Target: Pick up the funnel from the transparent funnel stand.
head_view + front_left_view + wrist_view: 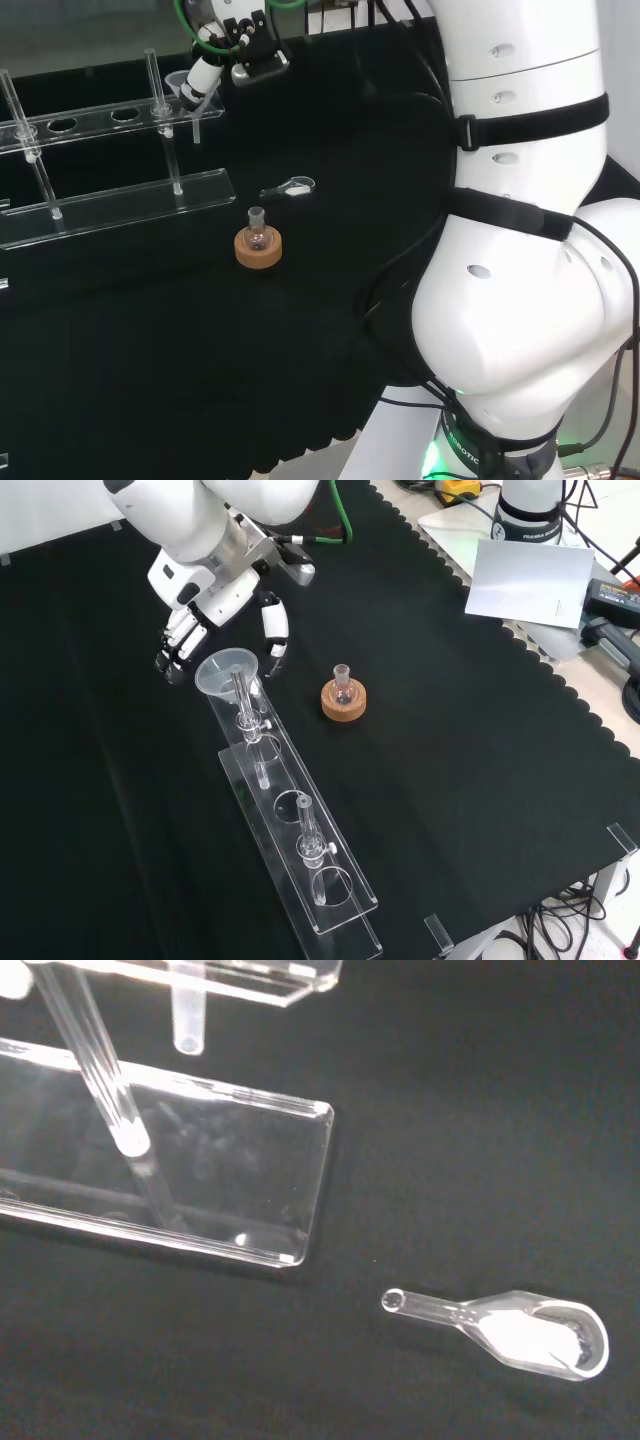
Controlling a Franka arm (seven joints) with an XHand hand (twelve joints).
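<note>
Black cloth covers your table (480, 780) edge to edge, and the clear ware on it is hard for you to pick out.

Funnel (226, 670): seated in the end hole of the transparent funnel stand (300, 850), bowl up in the front view. In the head view you get part of its bowl behind the hand, and its stem below the upper shelf. In the wrist view its stem tip hangs through the upper shelf.

Hand (205, 595): poised just beyond the funnel in the front view, fingers (175, 645) on one side of the bowl, thumb on the other. Fingers relaxed and spread, holding nothing. You cannot tell whether any fingertip touches the rim.

Stand: two clear shelves on clear posts; its far end is cut off at the head view's left edge.

Small flask (343, 688): upright in a cork ring (344, 702), near the stand and apart from it.

Clear scoop (510, 1325): lying flat on the cloth near the stand's base corner, white powder in its bowl.

Arm links (520, 250): block the right of your head view.
</note>
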